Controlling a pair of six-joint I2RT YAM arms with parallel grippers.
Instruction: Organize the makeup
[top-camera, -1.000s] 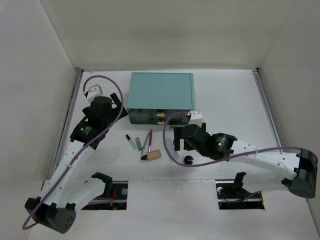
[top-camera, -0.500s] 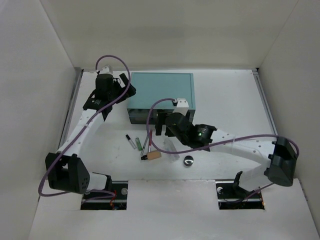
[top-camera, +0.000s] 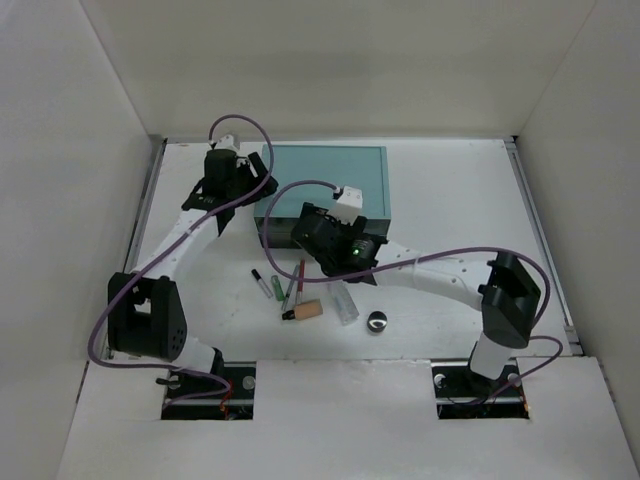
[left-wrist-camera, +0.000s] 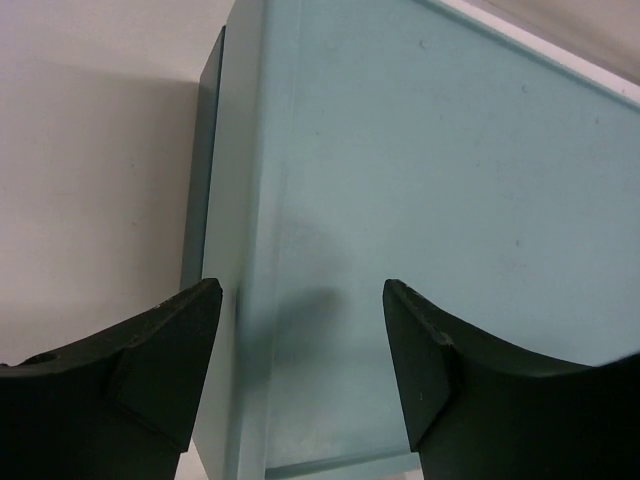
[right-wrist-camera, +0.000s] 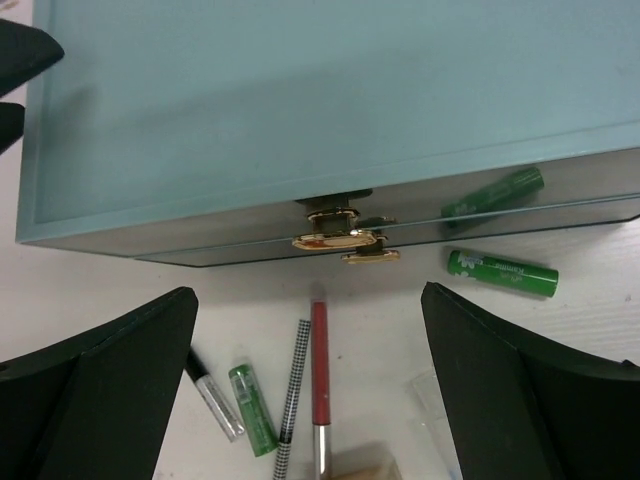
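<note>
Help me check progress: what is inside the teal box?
Nothing inside shows: the teal box is shut, its top and front with gold handles covering the contents. The red pencil and green stick lie on the table in front.

Teal box (right-wrist-camera: 330, 100) with gold clasp (right-wrist-camera: 340, 240); red pencil (right-wrist-camera: 319, 365), black-and-white checked pencil (right-wrist-camera: 292, 395), green stick (right-wrist-camera: 502, 272), beige block (top-camera: 308, 311), black pot (top-camera: 377, 321), white worktop (right-wrist-camera: 600, 330).
</note>
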